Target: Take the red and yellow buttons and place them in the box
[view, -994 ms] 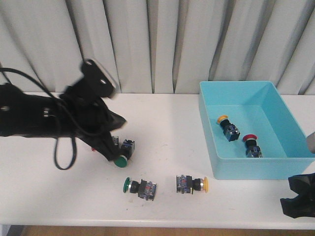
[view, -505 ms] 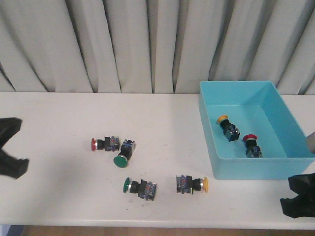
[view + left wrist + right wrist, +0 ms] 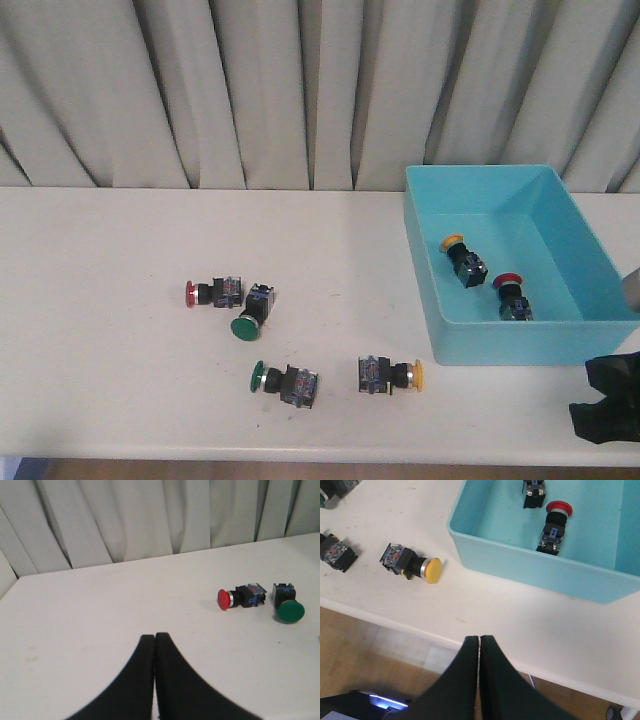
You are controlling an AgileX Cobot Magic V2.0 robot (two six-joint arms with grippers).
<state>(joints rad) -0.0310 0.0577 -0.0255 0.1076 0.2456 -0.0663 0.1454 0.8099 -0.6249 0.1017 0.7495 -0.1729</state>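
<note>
Evidently both sets of fingers were pressed together, so the right gripper (image 3: 478,645) should have opened over the yellow button (image 3: 413,563) at ten o'clock, straddling its black body.

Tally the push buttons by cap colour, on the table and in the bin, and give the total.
Red: 2, one on the table, one in the bin
Yellow: 2, one on the table, one in the bin
Green: 2, both on the table
Total: 6
</note>
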